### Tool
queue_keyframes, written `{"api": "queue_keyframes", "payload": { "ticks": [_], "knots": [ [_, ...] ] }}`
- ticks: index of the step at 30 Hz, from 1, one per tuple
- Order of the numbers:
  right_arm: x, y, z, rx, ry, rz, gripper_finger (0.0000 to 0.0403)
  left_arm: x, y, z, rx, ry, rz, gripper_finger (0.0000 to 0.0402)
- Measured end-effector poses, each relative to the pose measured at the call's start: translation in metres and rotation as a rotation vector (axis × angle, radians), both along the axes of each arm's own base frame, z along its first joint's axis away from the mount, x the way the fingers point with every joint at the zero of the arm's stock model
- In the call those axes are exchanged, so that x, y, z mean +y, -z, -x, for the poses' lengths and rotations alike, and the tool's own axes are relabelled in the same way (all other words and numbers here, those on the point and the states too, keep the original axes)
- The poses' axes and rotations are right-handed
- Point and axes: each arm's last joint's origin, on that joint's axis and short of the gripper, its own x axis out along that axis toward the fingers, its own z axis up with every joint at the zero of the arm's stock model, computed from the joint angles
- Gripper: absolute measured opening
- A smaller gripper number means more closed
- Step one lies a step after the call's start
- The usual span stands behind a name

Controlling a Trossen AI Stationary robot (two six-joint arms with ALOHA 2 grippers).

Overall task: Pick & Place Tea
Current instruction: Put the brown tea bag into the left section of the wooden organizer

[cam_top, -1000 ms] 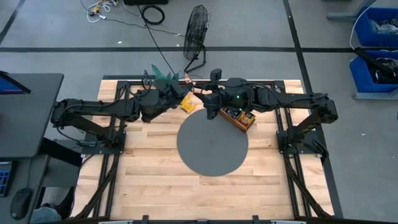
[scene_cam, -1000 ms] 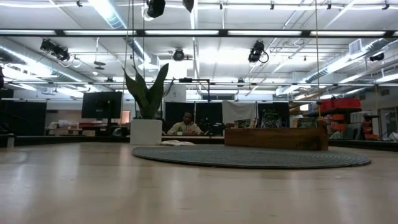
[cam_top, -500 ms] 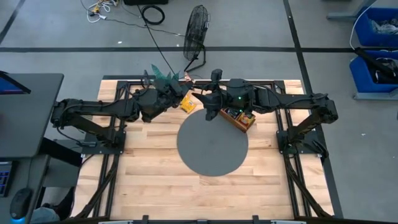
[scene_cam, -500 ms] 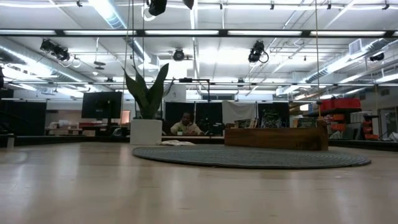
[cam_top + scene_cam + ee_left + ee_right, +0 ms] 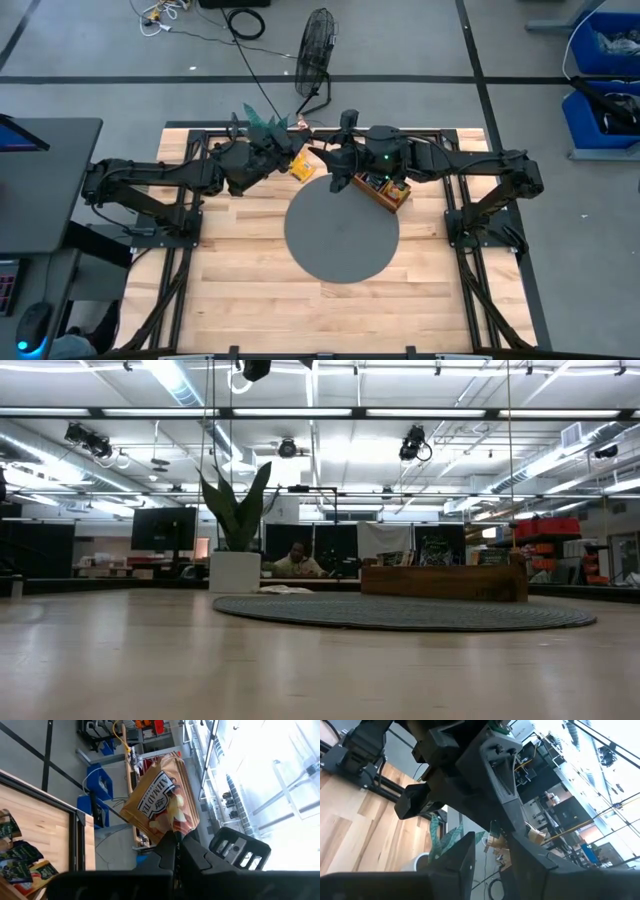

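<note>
A brown tea packet [image 5: 302, 168] hangs in the air near the table's far edge, with my left gripper [image 5: 294, 161] shut on it; the left wrist view shows its printed face [image 5: 159, 800]. My right gripper [image 5: 328, 162] stands level and open just to the packet's right, facing the left gripper. In the right wrist view the packet [image 5: 496, 840] shows edge-on beyond the gap between the fingers [image 5: 465, 857]. Whether they touch it I cannot tell. More tea packets [image 5: 20, 860] lie in the wooden tray [image 5: 381, 190]. My left gripper pinches the brown packet by one edge [image 5: 170, 827] between its two shut fingers. The fingers reach in level from the table's left side. The packet is lifted clear of the table and stands out beyond the fingertips, its flat face showing.
A round grey mat [image 5: 341, 228] lies mid-table, with the tray resting on its far right rim. A potted plant [image 5: 262, 122] stands at the far edge behind the left gripper. A fan [image 5: 316, 40] stands on the floor beyond. A person [image 5: 295, 563] sits far off in the room.
</note>
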Motion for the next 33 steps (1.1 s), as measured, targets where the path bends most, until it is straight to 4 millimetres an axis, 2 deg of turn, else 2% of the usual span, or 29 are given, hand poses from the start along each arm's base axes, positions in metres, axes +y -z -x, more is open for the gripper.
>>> {"api": "queue_keyframes", "payload": {
  "ticks": [5,12,15,22,33],
  "knots": [
    [0.0,-0.001,0.0,-0.015,0.005,0.001,0.0106,0.0,0.001,-0.002,-0.002,0.019,-0.002,0.0013],
    [0.0,-0.001,0.0,-0.012,0.008,0.002,0.001,-0.001,0.002,-0.002,0.012,0.022,-0.008,0.0007],
    [0.0,-0.001,0.0,-0.014,0.017,0.002,0.0008,0.0,0.002,-0.003,0.015,0.025,-0.012,0.0011],
    [0.0,0.001,0.001,0.012,0.019,-0.001,0.0002,0.003,0.002,-0.002,0.044,0.018,-0.048,0.0049],
    [-0.001,0.001,0.007,0.015,0.042,-0.076,0.0,0.01,-0.021,0.025,0.106,-0.054,-0.223,0.0078]
  ]
}}
